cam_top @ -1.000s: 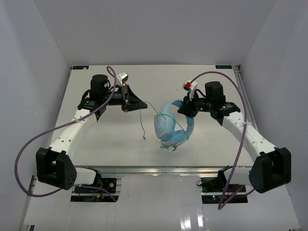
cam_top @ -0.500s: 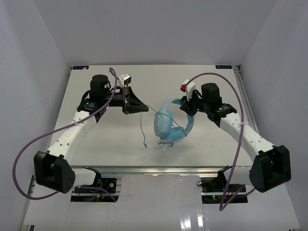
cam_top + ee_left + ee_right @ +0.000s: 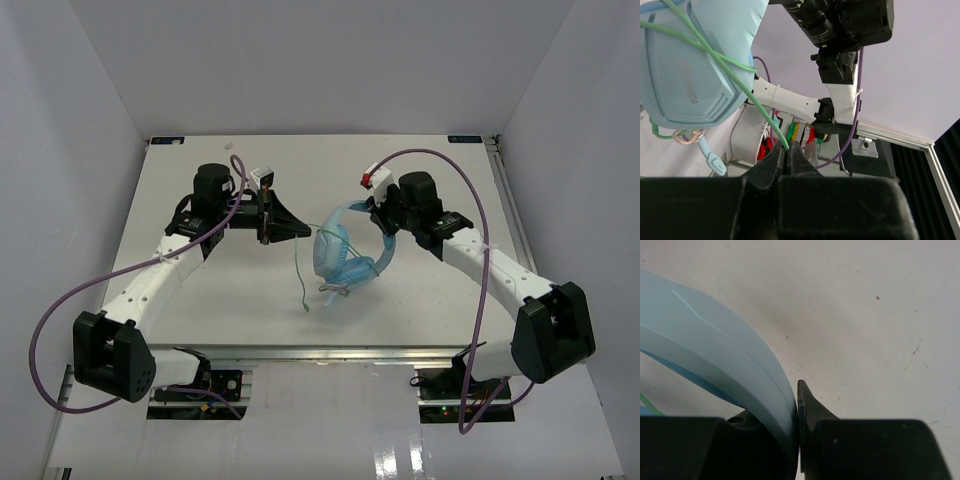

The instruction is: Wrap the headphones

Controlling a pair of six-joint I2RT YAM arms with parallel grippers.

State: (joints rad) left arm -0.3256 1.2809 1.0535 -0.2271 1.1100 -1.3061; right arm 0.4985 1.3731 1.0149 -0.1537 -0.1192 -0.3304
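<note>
The light blue headphones (image 3: 345, 258) hang from my right gripper over mid-table, earcups toward the front. Their pale green cable (image 3: 301, 282) crosses an earcup and hangs toward the front edge. My left gripper (image 3: 305, 232) sits just left of the headphones and is shut on the green cable (image 3: 765, 112), which runs from the earcup (image 3: 685, 75) down between the jaws. My right gripper (image 3: 384, 225) is shut on the headband (image 3: 725, 375) at the headphones' far right side. The headband (image 3: 385, 250) fills the left of the right wrist view.
Thick purple arm cables (image 3: 480, 230) loop over both arms. White walls close in the table (image 3: 200, 300) on three sides. A metal rail (image 3: 330, 352) runs along the front edge, with electronics below it.
</note>
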